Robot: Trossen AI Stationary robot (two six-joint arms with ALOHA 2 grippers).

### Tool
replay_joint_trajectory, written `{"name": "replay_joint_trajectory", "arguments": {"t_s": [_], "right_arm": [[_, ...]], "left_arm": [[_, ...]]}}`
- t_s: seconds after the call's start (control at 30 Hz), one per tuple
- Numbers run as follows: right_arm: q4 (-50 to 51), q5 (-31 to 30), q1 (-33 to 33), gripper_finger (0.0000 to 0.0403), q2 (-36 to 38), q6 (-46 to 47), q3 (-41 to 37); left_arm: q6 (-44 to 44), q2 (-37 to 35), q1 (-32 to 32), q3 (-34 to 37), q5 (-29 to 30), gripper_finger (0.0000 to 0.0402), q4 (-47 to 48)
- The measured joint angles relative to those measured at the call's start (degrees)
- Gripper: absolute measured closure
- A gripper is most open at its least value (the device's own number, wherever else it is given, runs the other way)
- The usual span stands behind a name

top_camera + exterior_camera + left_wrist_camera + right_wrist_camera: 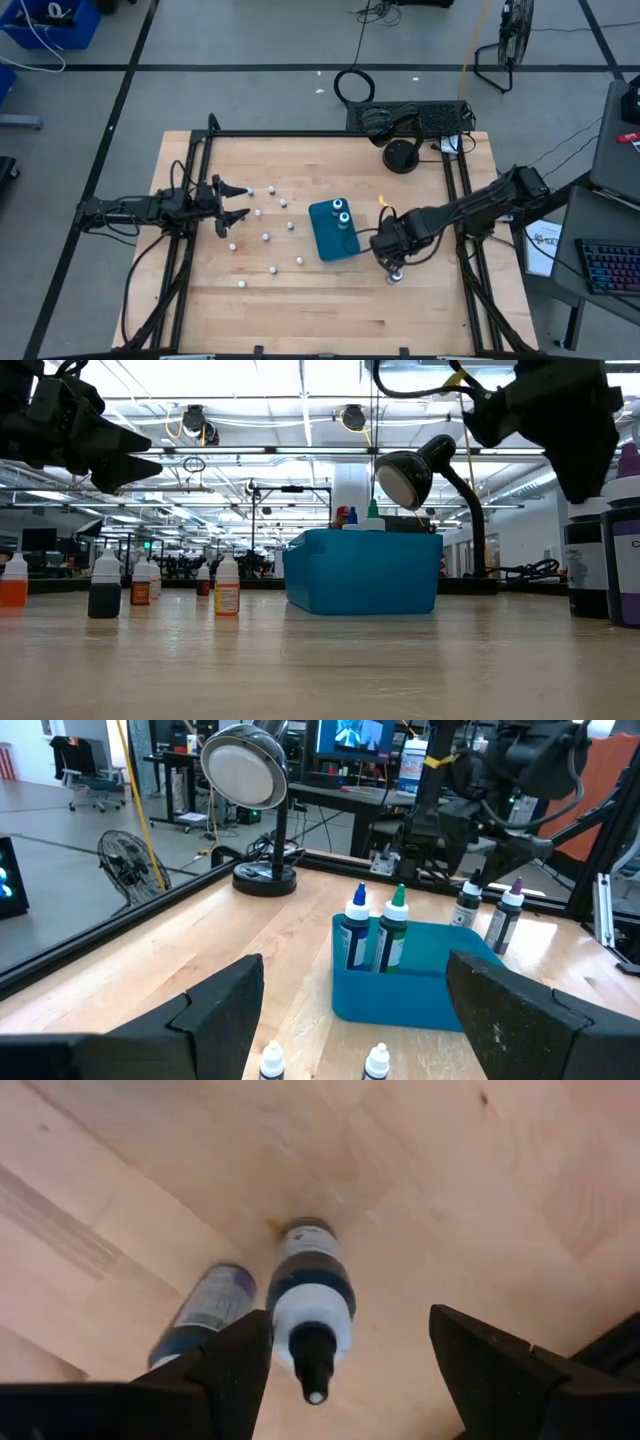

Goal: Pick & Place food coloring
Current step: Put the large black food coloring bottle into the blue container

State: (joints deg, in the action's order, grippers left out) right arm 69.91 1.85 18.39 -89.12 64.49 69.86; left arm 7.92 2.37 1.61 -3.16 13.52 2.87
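Right gripper (345,1370), fingers apart, hangs directly above an upright food coloring bottle (310,1295), likely centred; left arm far.

— What carries it all?
— A pale wooden butcher-block table (300,310) in a black frame.
— And directly on it?
— A teal rectangular plastic box (333,235) near the middle, small white-capped dropper bottles (266,237) scattered to its left, two dark bottles (310,1295) standing right of the box, and a black desk lamp (401,156) at the far edge.
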Motion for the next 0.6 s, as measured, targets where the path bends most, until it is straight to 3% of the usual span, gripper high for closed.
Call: {"name": "replay_joint_trajectory", "arguments": {"t_s": [0.4,0.5,0.6], "right_arm": [[-7.8,1.4,0.1,0.0149,0.0,0.8,-6.0],[-7.8,1.4,0.1,0.0169,0.0,0.0,-6.7],[-7.8,1.2,0.1,0.0213,0.0,-1.6,-6.9]], "left_arm": [[0.0,0.0,0.0,0.0,0.0,0.0094,0.0],[0.0,0.0,0.0,0.0,0.0,0.0094,0.0],[0.0,0.0,0.0,0.0,0.0,0.0094,0.0]]}}
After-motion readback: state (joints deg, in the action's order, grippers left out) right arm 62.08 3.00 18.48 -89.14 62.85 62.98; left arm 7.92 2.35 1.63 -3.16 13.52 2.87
